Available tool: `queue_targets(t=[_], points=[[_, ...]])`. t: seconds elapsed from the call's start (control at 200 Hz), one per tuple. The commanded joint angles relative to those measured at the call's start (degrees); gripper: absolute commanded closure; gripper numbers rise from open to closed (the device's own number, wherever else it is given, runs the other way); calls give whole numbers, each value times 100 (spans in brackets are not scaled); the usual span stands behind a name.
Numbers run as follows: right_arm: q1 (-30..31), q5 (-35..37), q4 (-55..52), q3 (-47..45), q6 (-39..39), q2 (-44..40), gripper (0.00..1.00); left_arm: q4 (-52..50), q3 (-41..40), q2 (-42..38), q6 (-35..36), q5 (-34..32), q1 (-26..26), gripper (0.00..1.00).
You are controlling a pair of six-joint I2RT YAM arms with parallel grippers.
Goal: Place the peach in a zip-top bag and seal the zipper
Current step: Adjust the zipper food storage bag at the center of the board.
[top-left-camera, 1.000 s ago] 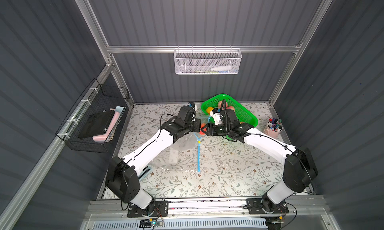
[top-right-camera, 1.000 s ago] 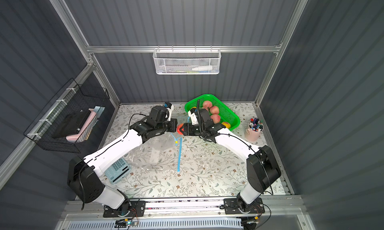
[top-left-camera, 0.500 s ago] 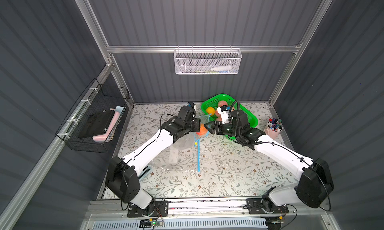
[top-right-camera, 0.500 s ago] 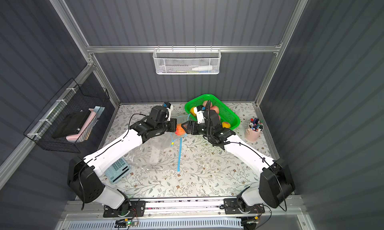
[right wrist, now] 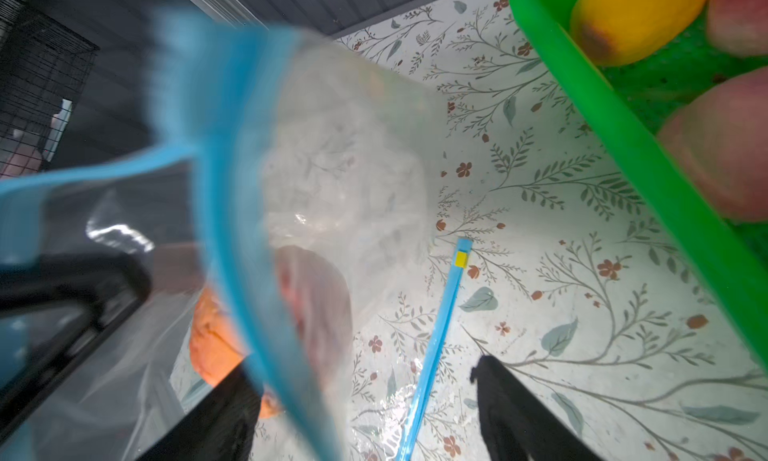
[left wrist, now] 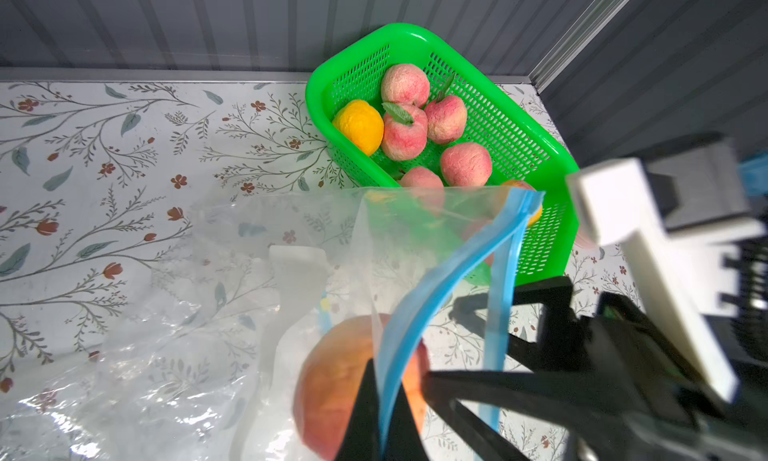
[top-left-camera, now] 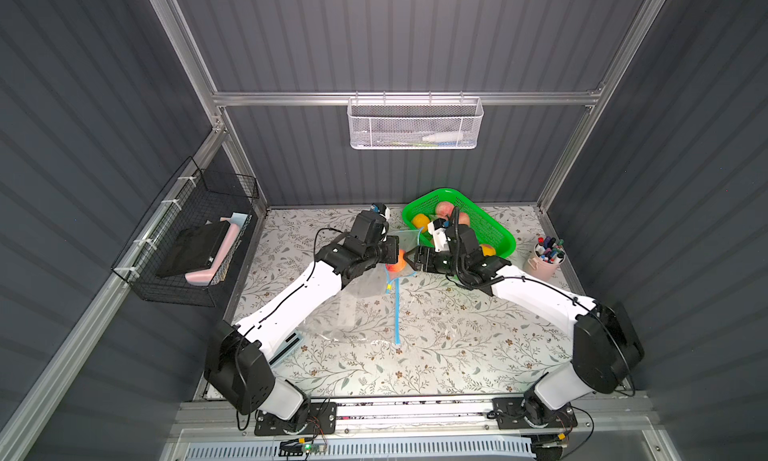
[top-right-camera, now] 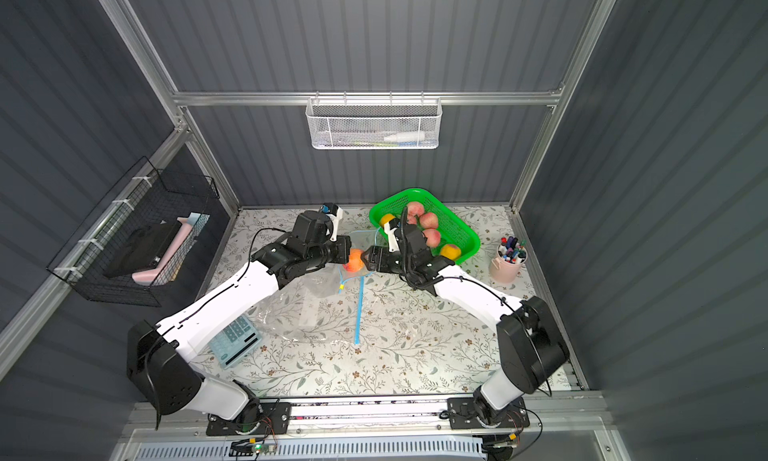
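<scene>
Pinching bag (left wrist: 187, 334), left gripper (left wrist: 384, 382), peach (left wrist: 332, 388) at mouth, right gripper (right wrist: 359, 373) spread.

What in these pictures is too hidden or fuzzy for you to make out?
- Peach: right wrist view, blurred behind the zip-top bag film.
- White mesh basket: in both top views, contents too small behind the mesh.
- Keypad device: in a top view, mostly covered by the left arm.
- Left gripper: left wrist view, fingers cut off by the picture's edge.
</scene>
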Motion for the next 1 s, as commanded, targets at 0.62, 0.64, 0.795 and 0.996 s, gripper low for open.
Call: queue_targets(t=[0.62, 0.64, 0.795, 0.996], points=[[134, -585, -157, 1634, 165, 697, 28, -1337, 2305, -220, 1479, -2265, 85, 99], [129, -643, -131, 1620, 177, 724, 28, -1345, 2262, -210, 1479, -2192, 85, 99], [117, -786, 91, 1329, 155, 678, 21, -1339, 1745, 16, 1346, -1714, 85, 99], [-21, -283, 162, 833, -84, -98, 1, -784, 1456, 668, 1070, -1163, 85, 100]])
